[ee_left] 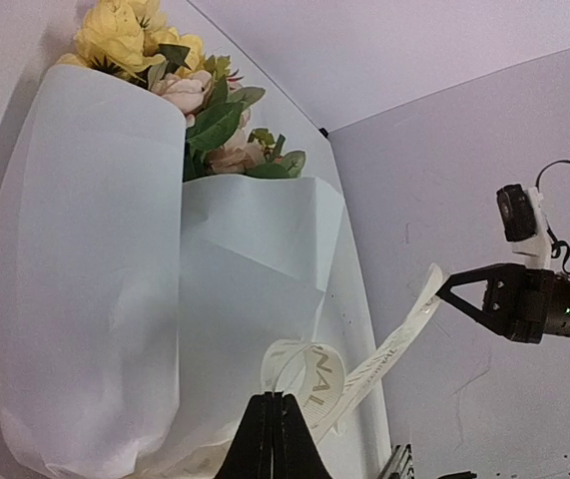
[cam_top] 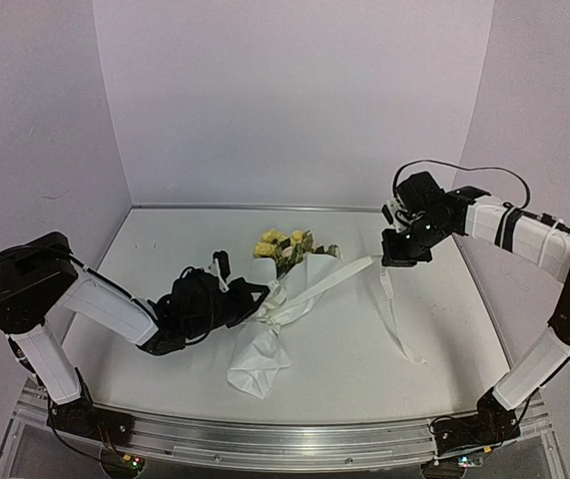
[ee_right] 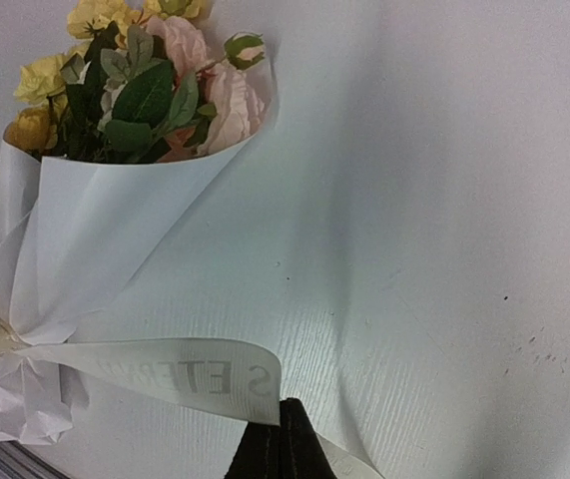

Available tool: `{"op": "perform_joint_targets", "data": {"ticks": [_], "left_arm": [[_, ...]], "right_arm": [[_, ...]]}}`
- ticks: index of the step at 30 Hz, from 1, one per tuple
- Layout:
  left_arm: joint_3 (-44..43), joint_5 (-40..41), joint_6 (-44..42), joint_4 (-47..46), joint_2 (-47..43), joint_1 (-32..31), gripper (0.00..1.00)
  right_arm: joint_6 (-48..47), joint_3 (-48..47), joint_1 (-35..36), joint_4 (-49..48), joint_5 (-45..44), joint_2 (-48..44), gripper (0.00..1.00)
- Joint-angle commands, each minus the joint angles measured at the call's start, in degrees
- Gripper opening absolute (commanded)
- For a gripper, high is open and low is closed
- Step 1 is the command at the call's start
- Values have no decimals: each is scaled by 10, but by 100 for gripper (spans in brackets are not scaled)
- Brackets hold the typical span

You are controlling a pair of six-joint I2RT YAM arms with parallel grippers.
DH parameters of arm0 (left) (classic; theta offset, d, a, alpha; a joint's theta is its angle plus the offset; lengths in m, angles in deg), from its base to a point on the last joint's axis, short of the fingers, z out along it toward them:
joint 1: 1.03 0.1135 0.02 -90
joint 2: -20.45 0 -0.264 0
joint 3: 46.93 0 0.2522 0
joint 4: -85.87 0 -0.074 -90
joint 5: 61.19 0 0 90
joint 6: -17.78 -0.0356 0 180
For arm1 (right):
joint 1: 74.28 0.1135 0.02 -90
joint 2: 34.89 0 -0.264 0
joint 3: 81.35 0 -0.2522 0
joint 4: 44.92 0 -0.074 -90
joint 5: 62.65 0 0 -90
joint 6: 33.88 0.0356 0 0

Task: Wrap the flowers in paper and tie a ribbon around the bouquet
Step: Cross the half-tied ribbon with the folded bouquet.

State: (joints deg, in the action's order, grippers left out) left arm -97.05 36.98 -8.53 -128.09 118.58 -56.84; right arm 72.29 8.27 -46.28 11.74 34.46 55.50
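Lying on its side near the middle of the table (cam_top: 444, 329), the bouquet (cam_top: 273, 317) is recorded with its wide end turned toward the far wall. The stems are wholly concealed inside the paper (cam_top: 258, 367), and the underside of the cone cannot be seen. In both wrist views the fingers are cut off by the lower frame edge, so only dark, tapered tips are shown. The ribbon's lettering is only partly legible where the strip twists. The flowers (cam_top: 285, 244) are noted as soft yellow and cream blooms with matte green leaves. The paper is thin, smooth and slightly translucent, folded into broad overlapping panels and crumpled at the narrow end. The ribbon (cam_top: 336, 277), a sheer flat strip, is cinched around the cone's waist and drawn taut across to the right. The left gripper (cam_top: 265, 290) is clenched on the ribbon beside the waist. The right gripper (cam_top: 386, 261) is pinched on the ribbon above the table, a loose tail being left trailing down onto the surface.
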Motion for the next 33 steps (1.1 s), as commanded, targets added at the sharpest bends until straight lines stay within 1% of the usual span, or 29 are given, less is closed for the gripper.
{"op": "perform_joint_targets", "data": {"ticks": [1,7,9,11,14,15,18,22,25,26,30,33], "left_arm": [[-14,58,4,49,-35,-1,0],[-18,94,-2,207,-75,-3,0],[-33,93,2,265,-71,-4,0],[-43,90,15,302,-65,-4,0],[-87,98,39,402,-49,-5,0],[-95,95,51,417,-42,-7,0],[-121,75,50,429,-21,-18,0],[-172,49,55,441,18,-30,0],[-208,7,61,409,63,-30,0],[-228,3,62,415,77,-30,0],[-249,-2,84,368,104,-30,0],[-257,6,69,357,96,-30,0]], "right_arm": [[-5,-33,-24,25,14,13,0],[4,-39,-33,28,26,20,0],[19,-34,-33,28,49,19,0],[35,-28,-26,28,68,19,0],[40,-5,-7,23,65,9,0],[39,1,-1,20,62,6,0],[35,3,4,18,52,9,0],[15,-21,1,24,35,17,0],[12,-56,-3,45,42,31,0],[12,-62,-3,49,44,32,0],[12,-63,-3,57,47,22,0],[17,-54,-2,65,58,4,0]]}}
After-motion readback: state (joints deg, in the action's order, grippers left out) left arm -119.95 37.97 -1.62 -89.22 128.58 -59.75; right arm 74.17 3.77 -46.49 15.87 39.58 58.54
